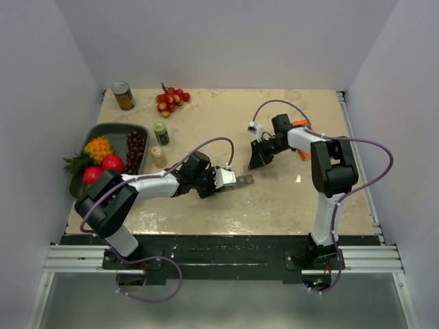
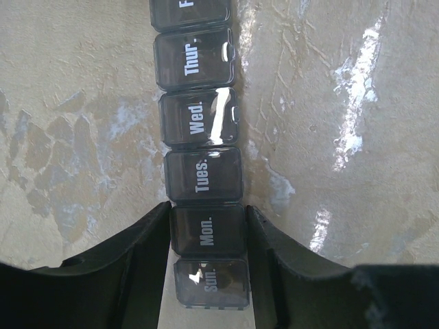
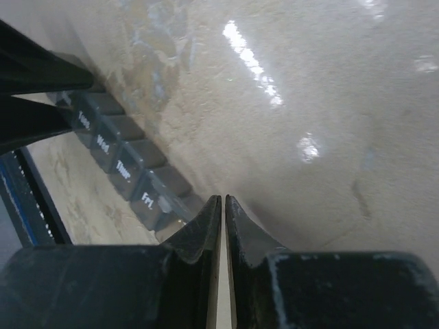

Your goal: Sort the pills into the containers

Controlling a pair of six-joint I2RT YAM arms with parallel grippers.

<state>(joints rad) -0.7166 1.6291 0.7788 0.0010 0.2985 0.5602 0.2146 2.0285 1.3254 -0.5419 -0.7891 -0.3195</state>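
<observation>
The containers are one dark-grey strip (image 2: 201,130) of lidded day compartments lying on the table. Every lid that shows is down except the end one, past "Fri.", which stands open. My left gripper (image 2: 208,209) is shut on the strip, one finger on each side of the "Mon." compartment. In the top view the left gripper (image 1: 232,180) is at the table's middle with the strip (image 1: 245,179) sticking out to its right. My right gripper (image 3: 223,199) is shut and empty, just past the strip's far end (image 3: 130,171); in the top view the right gripper (image 1: 259,162) hangs above it. The pills fill a small clear bottle (image 1: 159,156) standing beside the tray.
A dark tray (image 1: 110,130) of fruit sits at the left. A green-capped bottle (image 1: 161,132) stands next to it. A tin can (image 1: 123,96) and red-yellow berries (image 1: 171,99) are at the back. An orange packet (image 1: 300,125) lies behind the right arm.
</observation>
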